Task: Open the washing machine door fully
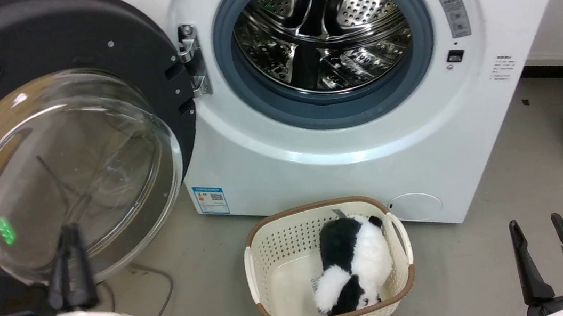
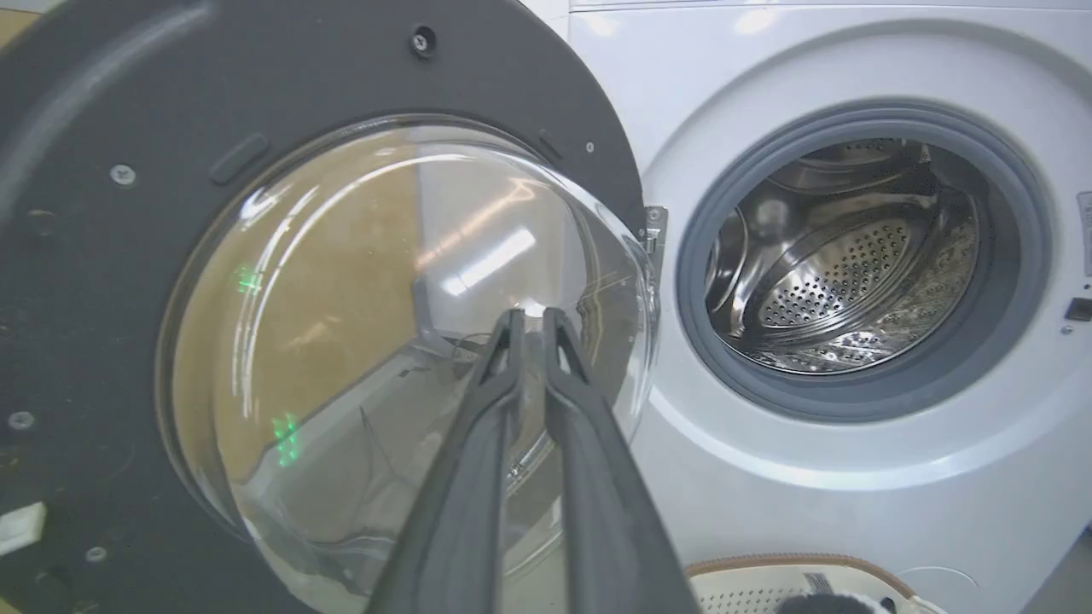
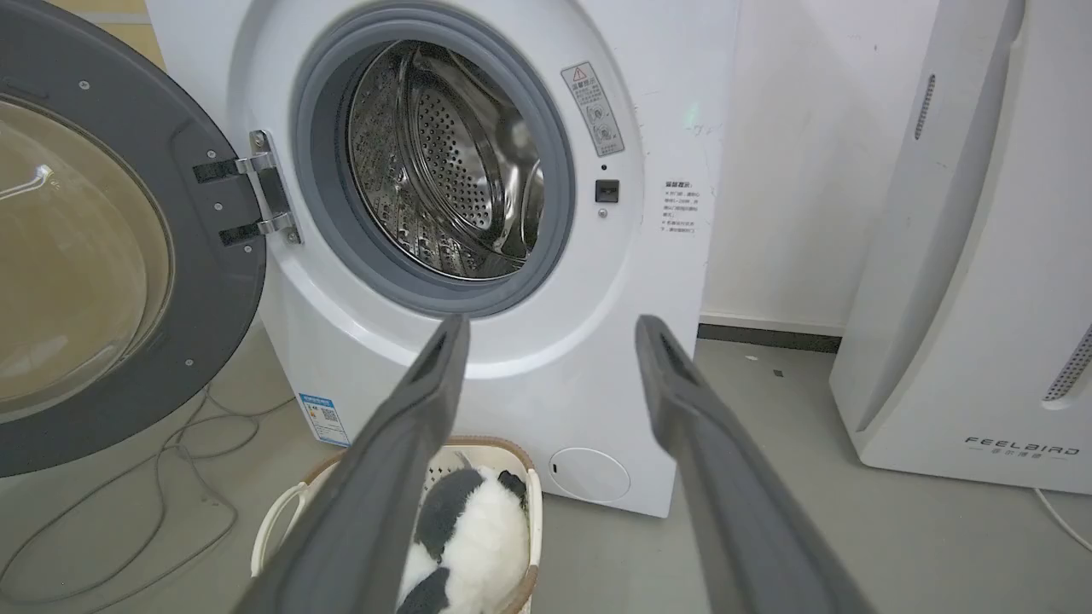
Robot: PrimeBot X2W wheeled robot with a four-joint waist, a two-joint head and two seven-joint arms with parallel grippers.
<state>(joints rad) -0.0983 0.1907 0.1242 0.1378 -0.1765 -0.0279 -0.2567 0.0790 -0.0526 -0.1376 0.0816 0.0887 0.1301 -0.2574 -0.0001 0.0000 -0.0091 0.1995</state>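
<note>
While washing machine door (image 1: 60, 153) stands wide, drum (image 1: 323, 35) gapes.

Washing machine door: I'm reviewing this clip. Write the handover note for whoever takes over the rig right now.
The washing machine door stands swung wide to the left on its hinge, inner side towards the head camera. The drum of the washing machine is fully exposed.
The left claw is shut and empty, tips before the door's glass; contact cannot be told.
The right claw is open and empty, low right, apart from the machine.
A basket with a plush toy sits on the floor in front.
Done: door looks open. Left: perhaps a last nudge outward.
</note>
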